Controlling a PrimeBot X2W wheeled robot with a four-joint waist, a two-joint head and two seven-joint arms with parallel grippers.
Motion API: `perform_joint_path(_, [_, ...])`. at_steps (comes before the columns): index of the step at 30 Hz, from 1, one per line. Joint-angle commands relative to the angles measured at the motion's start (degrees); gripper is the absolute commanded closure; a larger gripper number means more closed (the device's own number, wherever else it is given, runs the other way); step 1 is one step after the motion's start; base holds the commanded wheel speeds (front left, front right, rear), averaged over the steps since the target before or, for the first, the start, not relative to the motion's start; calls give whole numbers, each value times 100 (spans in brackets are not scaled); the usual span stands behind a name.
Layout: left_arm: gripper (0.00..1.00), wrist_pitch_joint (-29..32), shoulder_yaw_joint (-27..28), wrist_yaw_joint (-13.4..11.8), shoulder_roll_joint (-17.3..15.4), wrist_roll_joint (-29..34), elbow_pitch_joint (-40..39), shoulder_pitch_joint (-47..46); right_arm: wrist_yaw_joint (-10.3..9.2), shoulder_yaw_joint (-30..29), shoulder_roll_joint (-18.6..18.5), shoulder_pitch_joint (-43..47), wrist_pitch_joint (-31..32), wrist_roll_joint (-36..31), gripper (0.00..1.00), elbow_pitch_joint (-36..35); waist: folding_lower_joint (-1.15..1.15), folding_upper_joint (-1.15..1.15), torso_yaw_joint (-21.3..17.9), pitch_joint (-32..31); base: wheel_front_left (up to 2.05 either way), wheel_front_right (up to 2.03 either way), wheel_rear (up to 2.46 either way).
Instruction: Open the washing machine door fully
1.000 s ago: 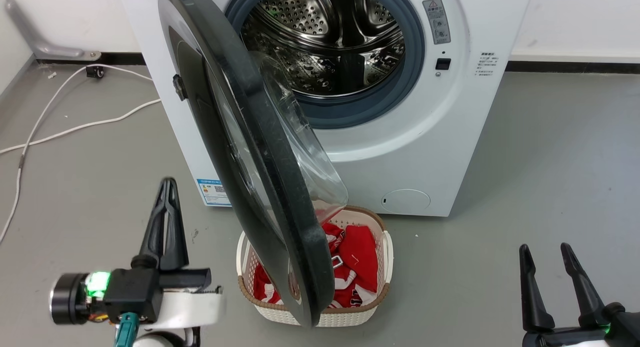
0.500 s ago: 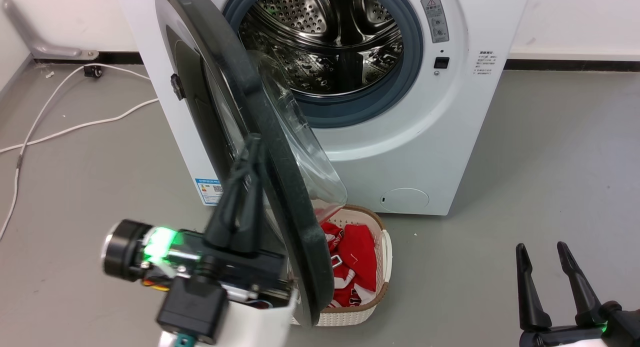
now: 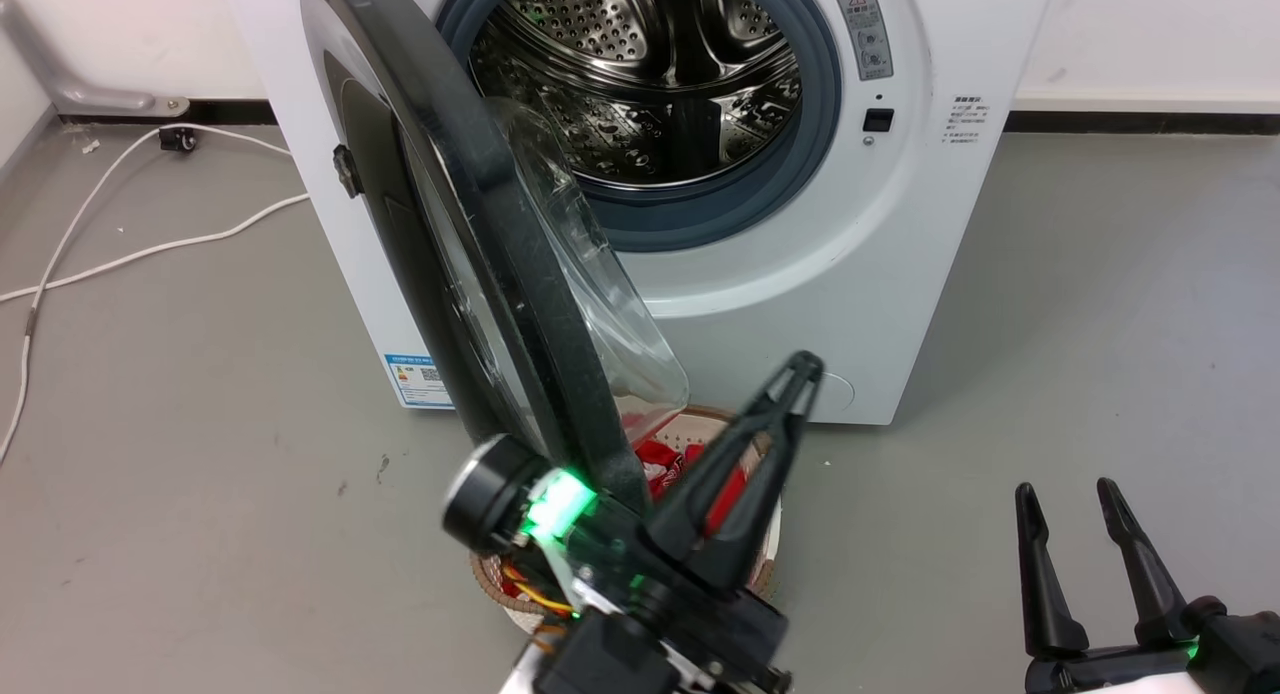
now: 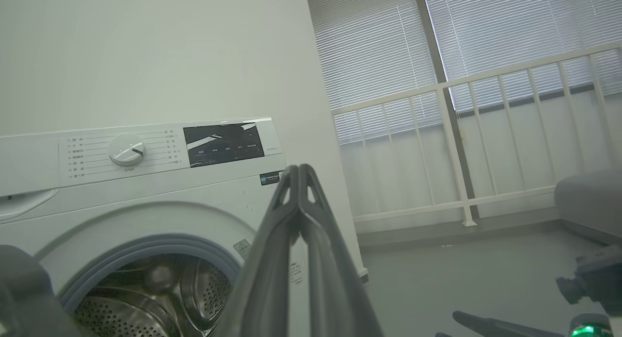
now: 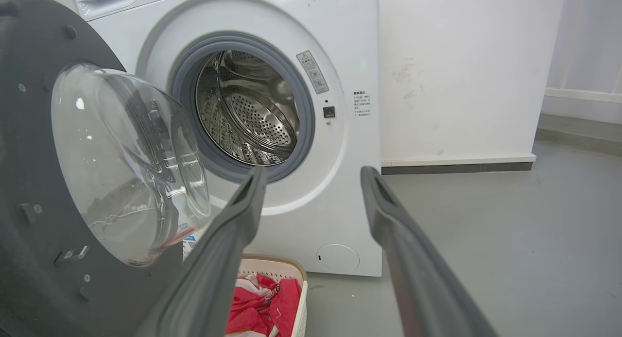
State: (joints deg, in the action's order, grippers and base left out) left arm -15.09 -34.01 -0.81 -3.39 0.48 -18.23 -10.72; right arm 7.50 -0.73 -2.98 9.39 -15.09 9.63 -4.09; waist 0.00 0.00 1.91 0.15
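Head camera: washing machine door (image 3: 500, 244) stands partly open, swung out edge-on from the left side of the white washer (image 3: 850, 274), above a laundry basket (image 3: 772, 534). Left claw (image 3: 800, 366) rises just right of it, fingers pressed together, holding nothing. Right claw (image 3: 1062, 489) sits low right, fingers apart, empty. Left wrist camera: closed fingers below the control panel (image 4: 223, 145). Right wrist camera: spread fingers frame the washer's lower right front and the floor; door at left.

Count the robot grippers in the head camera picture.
2. The left gripper, shut, points up-right just right of the washing machine door's lower edge; the right gripper, open, is at the lower right.
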Motion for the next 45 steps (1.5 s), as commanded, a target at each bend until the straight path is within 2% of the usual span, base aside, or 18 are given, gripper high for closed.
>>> perform_joint_path(1, [100, -12, -74, 6, 4, -35, 36, -48, -1, 9, 20, -94, -10, 33, 0, -1, 0, 0, -2, 9, 0, 0, 0])
perform_joint_path(8, [100, -12, -556, -28, 38, -141, 249, -124, -1, 63, 20, -130, -10, 16, 0, 15, 0, 0, -15, 75, 0, 0, 0])
perform_joint_path(20, [100, -13, -825, 5, 6, -262, 758, 218, 0, 131, 20, -247, -10, -27, 0, 25, 0, 0, 28, 233, 0, 0, 0])
perform_joint_path(31, [100, -13, -428, -59, -134, -447, 1189, 615, -1, 183, 20, -331, -10, -45, 0, 102, 0, 0, 15, 323, 0, 0, 0])
perform_joint_path(45, [100, -13, 180, 71, -99, -603, 1988, 799, -1, 226, 20, -370, -10, -44, 0, 205, 0, 0, -11, 398, 0, 0, 0])
